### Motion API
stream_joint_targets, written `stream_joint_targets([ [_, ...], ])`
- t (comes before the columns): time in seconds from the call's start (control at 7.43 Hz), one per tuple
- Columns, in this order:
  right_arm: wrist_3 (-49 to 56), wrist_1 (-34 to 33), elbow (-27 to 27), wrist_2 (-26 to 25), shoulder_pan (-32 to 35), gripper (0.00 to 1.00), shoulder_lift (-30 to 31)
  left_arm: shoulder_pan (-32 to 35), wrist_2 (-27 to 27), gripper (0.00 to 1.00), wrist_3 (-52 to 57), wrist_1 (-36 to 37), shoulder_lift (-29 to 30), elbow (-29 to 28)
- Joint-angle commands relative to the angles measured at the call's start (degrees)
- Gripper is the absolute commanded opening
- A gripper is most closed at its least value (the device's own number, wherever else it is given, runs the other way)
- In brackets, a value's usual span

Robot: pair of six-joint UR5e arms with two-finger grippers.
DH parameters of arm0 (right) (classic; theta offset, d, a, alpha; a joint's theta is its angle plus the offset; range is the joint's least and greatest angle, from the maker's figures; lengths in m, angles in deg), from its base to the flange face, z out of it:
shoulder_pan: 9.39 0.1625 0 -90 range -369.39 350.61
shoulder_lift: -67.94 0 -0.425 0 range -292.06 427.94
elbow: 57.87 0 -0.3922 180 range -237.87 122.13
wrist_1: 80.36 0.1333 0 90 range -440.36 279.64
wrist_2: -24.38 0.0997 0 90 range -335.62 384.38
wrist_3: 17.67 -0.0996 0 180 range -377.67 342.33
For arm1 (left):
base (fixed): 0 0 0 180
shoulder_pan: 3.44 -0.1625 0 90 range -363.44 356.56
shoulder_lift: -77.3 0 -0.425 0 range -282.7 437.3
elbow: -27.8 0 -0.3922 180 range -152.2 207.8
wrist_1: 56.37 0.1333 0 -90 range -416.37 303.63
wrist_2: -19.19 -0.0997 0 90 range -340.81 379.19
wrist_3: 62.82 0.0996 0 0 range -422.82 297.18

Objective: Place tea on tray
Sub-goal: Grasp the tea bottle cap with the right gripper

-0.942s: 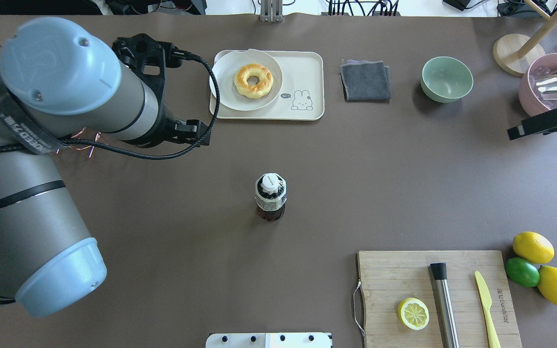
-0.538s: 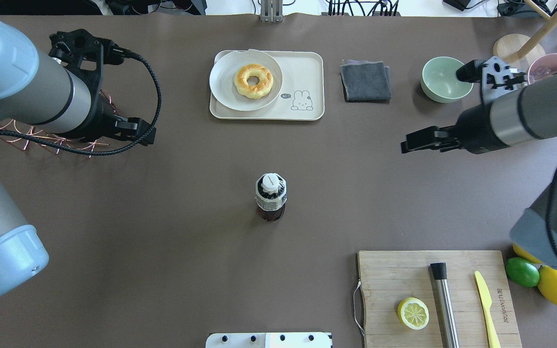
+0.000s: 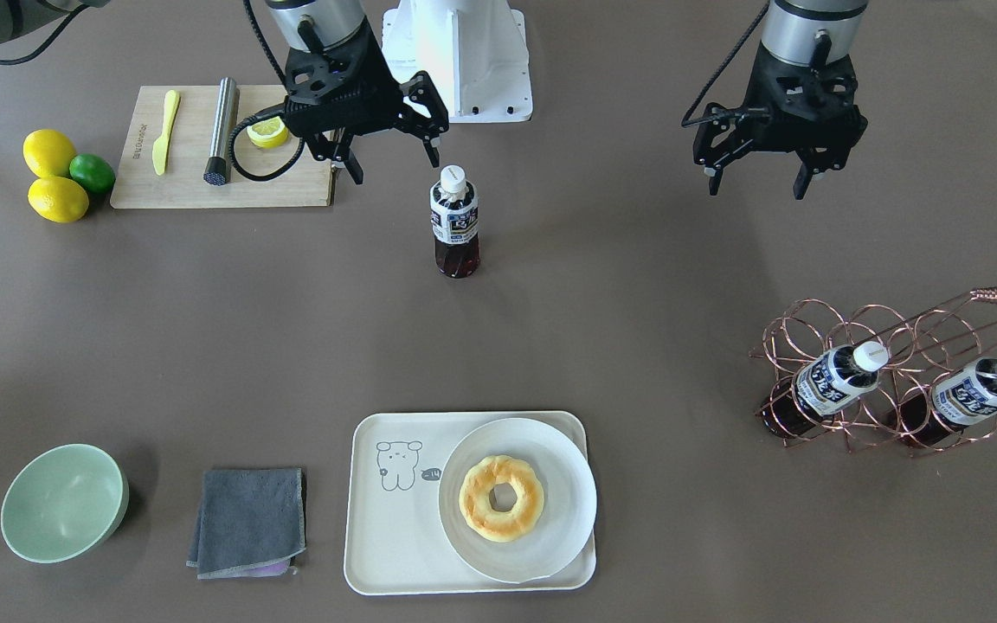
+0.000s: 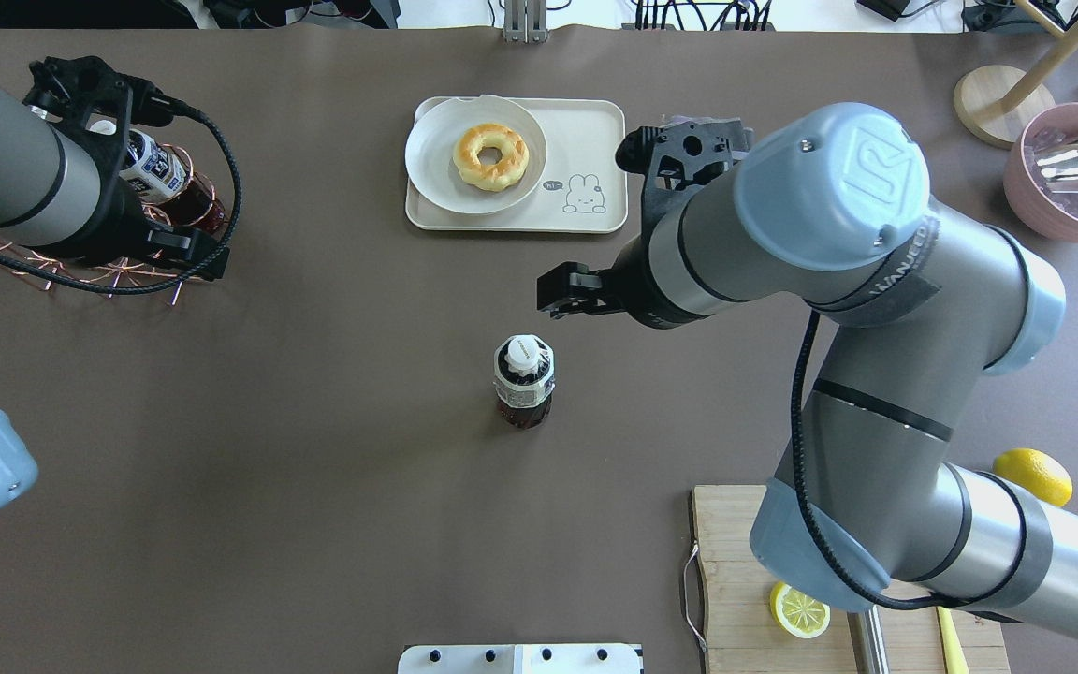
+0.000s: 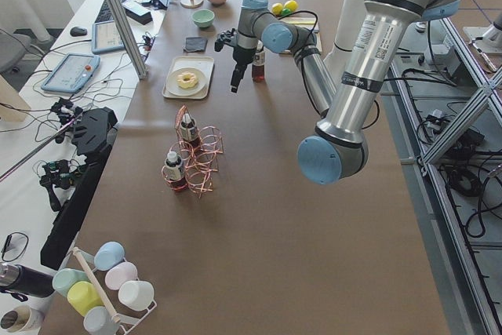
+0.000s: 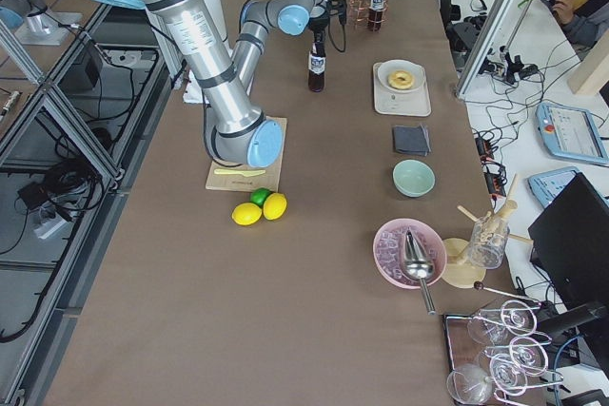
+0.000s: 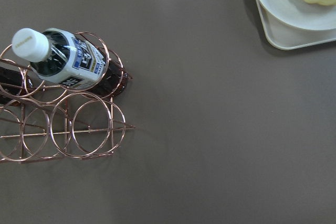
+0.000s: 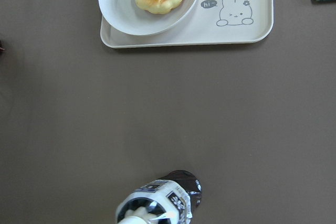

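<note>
Both my jaws are hanging spread, empty; the tea (image 4: 523, 382) is standing upright mid-tabletop, apart from the tray (image 4: 595, 140). I'm judging this the reach: right jaws next need lowering around it.

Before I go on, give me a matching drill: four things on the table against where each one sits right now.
Things:
1. standing tea bottle
2. donut
3. lemon half
4. grey cloth

Places:
A. on the round plate
B. on the cutting board
C. upright on the bare table
D. between the tray and the green bowl

Pairs: 1-C, 2-A, 3-B, 4-D
</note>
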Motion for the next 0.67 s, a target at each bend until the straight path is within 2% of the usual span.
stream_joint_targets([
  [0.0,-0.20,-6.35,3.07,-3.19,-2.84,0.98,-6.05,4.03,5.74,0.97,3.48,-9.36,-8.47,0.23],
  [0.13,-0.20,-6.97,4.82,-4.24,-4.24,0.97,-7.36,4.13,5.84,0.97,3.74,-13.32,-10.94,0.06],
  [0.54,-0.20,-11.71,6.77,-4.61,-6.10,0.86,-9.65,4.13,5.93,0.97,3.39,-13.97,-10.97,0.32],
])
